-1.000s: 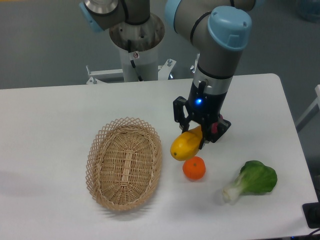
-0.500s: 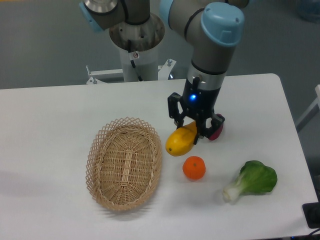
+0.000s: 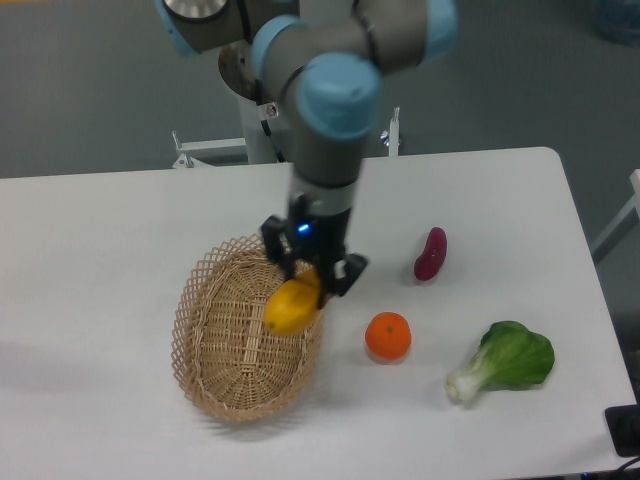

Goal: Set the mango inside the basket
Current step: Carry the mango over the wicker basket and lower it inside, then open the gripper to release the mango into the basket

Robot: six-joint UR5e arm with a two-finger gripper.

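Observation:
The yellow-orange mango [image 3: 289,307] hangs in my gripper [image 3: 310,279], which is shut on its upper end. It is held above the right side of the tan woven wicker basket [image 3: 215,345], just inside the lattice rim. The mango tilts down to the left and does not seem to touch the basket floor. The basket stands on the white table at centre left and holds nothing else.
A round orange [image 3: 388,336] lies on the table right of the basket. A small purple-red curved vegetable [image 3: 431,254] lies further right and back. A green bok choy [image 3: 505,361] lies at the front right. The robot's base [image 3: 268,110] stands behind the table.
My gripper has carried the mango left, from beside the orange to over the basket's right side. The purple-red vegetable, hidden behind the gripper before, now shows.

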